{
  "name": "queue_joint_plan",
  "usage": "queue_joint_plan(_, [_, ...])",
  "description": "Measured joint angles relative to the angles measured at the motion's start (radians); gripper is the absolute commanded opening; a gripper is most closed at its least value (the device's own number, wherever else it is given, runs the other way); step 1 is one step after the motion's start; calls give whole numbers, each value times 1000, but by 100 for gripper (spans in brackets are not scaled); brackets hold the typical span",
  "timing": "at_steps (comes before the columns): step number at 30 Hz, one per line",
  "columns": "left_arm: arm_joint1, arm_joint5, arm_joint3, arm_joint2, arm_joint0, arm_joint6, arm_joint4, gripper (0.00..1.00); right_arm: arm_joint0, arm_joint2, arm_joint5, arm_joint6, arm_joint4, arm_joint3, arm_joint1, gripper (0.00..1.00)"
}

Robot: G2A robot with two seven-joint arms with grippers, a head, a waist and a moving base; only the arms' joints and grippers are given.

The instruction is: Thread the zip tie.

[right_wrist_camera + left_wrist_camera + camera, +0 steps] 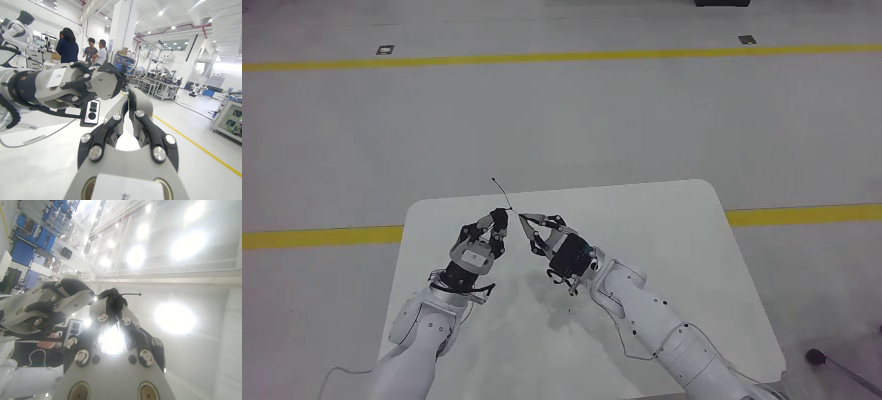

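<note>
Black and thin, the tie is clamped between the left fingers. A short length and its small blocky end stick out past their tips, on the side away from the right fingers. Those are pressed together too, almost tip to tip with the left pair. A dark sliver bridges the small gap between the two pairs, so the right fingers seem to pinch another part of the tie, though that grip is too fine to make out for certain. Held like this, clear of the surface, the tie is controlled at two spots and has nothing beneath it to snag on. I judge that suits lining one end up with the head for threading. Both arms are bent at the elbow and angled inward, so the two pairs of fingers meet nose to nose over the surface's far part. The left wrist is tipped upward toward the ceiling, and the right lies closer to level.
</note>
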Motion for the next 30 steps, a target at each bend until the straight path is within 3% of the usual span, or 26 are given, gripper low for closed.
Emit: queue_joint_plan(30, [2,-9,-70,-32,12,4,-2,0,-16,-16,7,20,0,-18,21,0])
